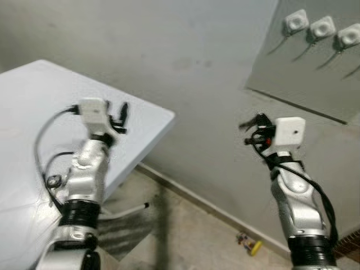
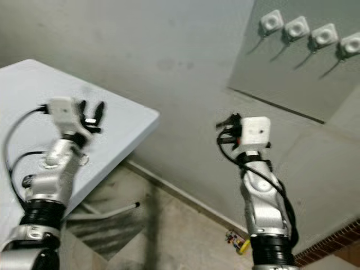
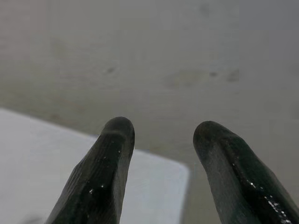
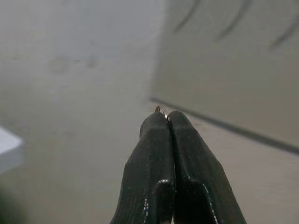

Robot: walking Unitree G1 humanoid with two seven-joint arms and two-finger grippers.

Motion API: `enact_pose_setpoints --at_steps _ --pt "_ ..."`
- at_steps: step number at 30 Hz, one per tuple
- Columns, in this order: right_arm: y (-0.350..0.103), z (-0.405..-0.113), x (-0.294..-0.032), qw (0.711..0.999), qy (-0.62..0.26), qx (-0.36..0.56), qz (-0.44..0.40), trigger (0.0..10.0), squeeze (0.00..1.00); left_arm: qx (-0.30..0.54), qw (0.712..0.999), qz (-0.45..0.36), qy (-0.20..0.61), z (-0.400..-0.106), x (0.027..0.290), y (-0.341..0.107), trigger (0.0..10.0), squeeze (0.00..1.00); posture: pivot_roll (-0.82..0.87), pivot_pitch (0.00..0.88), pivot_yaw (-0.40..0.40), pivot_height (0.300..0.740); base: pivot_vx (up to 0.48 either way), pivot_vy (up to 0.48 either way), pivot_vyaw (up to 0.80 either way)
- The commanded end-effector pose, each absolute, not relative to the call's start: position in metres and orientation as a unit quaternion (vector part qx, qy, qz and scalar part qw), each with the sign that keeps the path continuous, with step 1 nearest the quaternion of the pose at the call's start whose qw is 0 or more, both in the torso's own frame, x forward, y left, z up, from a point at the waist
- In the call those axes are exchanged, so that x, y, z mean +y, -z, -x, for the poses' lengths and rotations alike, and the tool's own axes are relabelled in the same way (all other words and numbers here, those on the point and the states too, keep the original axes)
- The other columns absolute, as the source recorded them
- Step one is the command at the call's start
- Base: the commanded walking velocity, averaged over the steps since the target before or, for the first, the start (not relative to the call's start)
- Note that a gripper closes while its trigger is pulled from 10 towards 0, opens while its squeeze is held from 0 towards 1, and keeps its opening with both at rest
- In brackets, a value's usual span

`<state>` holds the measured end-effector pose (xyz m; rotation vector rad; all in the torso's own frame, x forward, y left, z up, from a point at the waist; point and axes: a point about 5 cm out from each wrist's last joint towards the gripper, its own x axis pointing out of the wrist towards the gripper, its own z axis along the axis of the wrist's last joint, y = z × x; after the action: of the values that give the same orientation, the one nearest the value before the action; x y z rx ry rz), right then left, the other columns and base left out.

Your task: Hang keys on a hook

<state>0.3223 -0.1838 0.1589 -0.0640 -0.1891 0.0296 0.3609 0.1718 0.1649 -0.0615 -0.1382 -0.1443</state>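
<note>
Where grey wall [image 1: 185, 67] meets white table [image 1: 34, 107], hooks [image 1: 322, 27] above, left pincer [image 1: 119, 117] spread, right pincer [image 4: 166, 116] pinching key ring [image 4: 160, 110].

Silver arms, black cables, white wrist cameras, black-fingered left tool [image 1: 121, 117].

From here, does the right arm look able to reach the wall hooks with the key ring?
Probably yes. The right gripper is shut on a key ring, raised before the wall, with open air between it and the hooks on the panel above. It is not there yet.
</note>
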Motion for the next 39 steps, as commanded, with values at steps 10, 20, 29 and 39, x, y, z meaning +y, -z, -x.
enact_pose_setpoints --at_steps 10,20,29,39 --pt "-0.164 -0.323 -0.181 0.994 -0.018 -0.101 0.035 10.0 0.0 -0.078 0.994 0.006 0.077 -0.361 0.172 -0.17 10.0 0.0 -0.15 0.0 -0.035 0.74 0.0 0.0 -0.71" --pt "-0.164 -0.324 -0.18 0.994 -0.021 -0.098 0.042 10.0 0.0 -0.082 0.993 0.017 0.081 -0.361 0.167 -0.174 10.0 0.0 -0.15 0.006 -0.034 0.74 0.0 0.0 -0.71" --pt "-0.164 -0.321 -0.178 0.993 -0.029 -0.102 0.043 10.0 0.0 -0.081 0.992 0.032 0.09 -0.359 0.158 -0.175 10.0 0.0 -0.15 0.015 -0.03 0.74 0.0 0.0 -0.08" --pt "-0.163 -0.319 -0.176 0.993 -0.039 -0.102 0.047 10.0 0.0 -0.067 0.993 0.056 0.076 -0.362 0.165 -0.175 10.0 0.0 -0.16 0.019 -0.03 0.74 0.0 0.0 0.0"
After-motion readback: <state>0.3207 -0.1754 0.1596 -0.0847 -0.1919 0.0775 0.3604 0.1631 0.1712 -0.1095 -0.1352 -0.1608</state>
